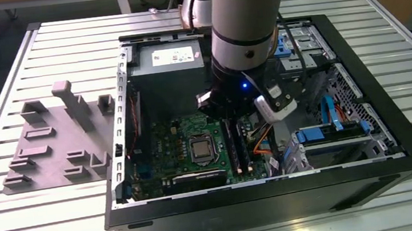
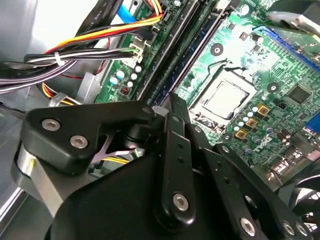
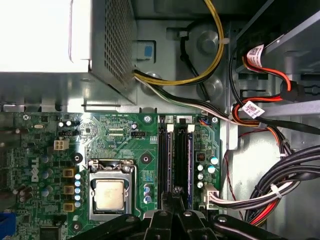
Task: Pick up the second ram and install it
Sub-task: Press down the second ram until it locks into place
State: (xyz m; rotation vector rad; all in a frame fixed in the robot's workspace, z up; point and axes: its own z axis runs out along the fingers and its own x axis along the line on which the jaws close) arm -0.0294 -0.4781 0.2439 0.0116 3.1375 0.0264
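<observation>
Right under the wrist, the gripper (image 2: 172, 102) is reaching down among the long black slots (image 3: 170, 150) with its two flat black fingers drawn narrow, nearly together. The second ram (image 2: 186, 67), a thin blue-green stick with a hard, slim top edge, is lying lengthwise along a slot in line with the fingertips; the tips are not pinching it, but whether they are pressing on it I cannot tell.

I judge the main risk to be a crooked seat. If the fingers are bearing on one end, the stick is likely going in tilted, with the far end standing proud. That narrow edge is also offering little footing, so the tips could be slipping onto the slot's plastic wall. Hard pressing could be flexing the green motherboard (image 3: 125, 135), which is rigid and crowded with small round capacitors.

Beside the slots, the square metal processor socket (image 3: 111, 192) is shining dully. Farther out, a bundle of soft cables (image 3: 280, 185) is hanging close enough to snag, and the perforated grey power supply (image 3: 105, 45) is sitting beyond, inside the black case (image 1: 276, 200).
</observation>
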